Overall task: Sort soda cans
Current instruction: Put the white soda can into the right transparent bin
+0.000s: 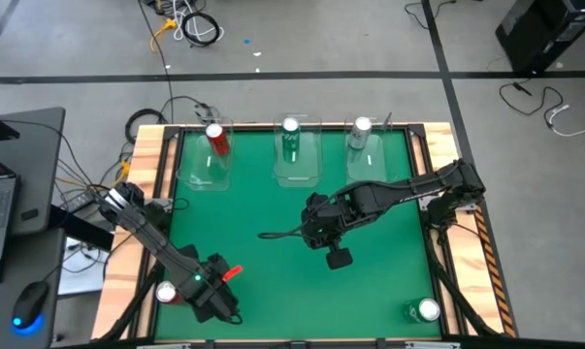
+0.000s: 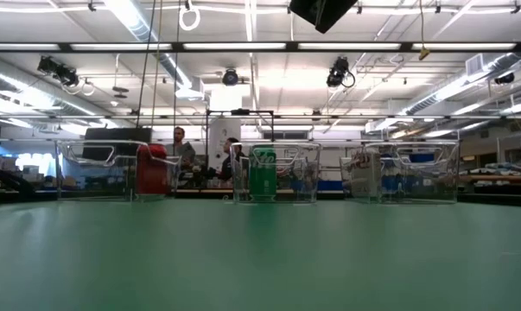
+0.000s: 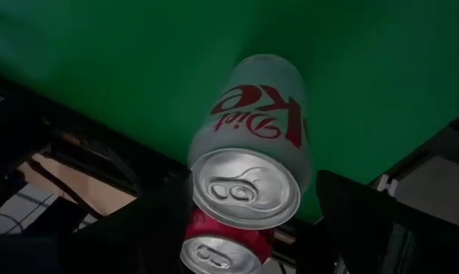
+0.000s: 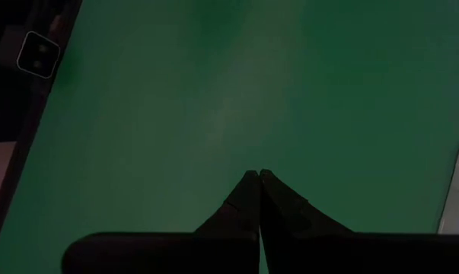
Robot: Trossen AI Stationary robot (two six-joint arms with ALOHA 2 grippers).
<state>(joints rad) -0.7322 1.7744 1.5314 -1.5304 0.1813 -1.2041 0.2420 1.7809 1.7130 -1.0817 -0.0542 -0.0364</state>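
At the near left corner of the counter [image 1: 273, 218], straddling the loose silver-white can [image 3: 252, 144] with the left gripper [image 1: 207, 291]; fingers [image 3: 358, 221] sitting spread on either side of the can's body, but failing to show whether they are pressing it or merely flanking it, so cannot tell if a grip is made; looking down past the loose red can [image 3: 225, 247] standing just beside and partly hidden behind it.

Probably working on the pick-up step for this can; next needing a firm squeeze on the body, a straight lift clear of the red neighbour without knocking it, then a carry across to the far right bin [image 1: 370, 163], where a binned silver-white can [image 1: 360, 131] is already standing.

Seeming to stand upright, long axis vertical, shiny top and pull tab facing up toward the wrist camera, label running down the side.

Over mid-counter, hanging idle with the right gripper [image 4: 253, 183], fingers pressed together on nothing; leaving the loose green can [image 1: 425, 310] waiting at the near right corner.
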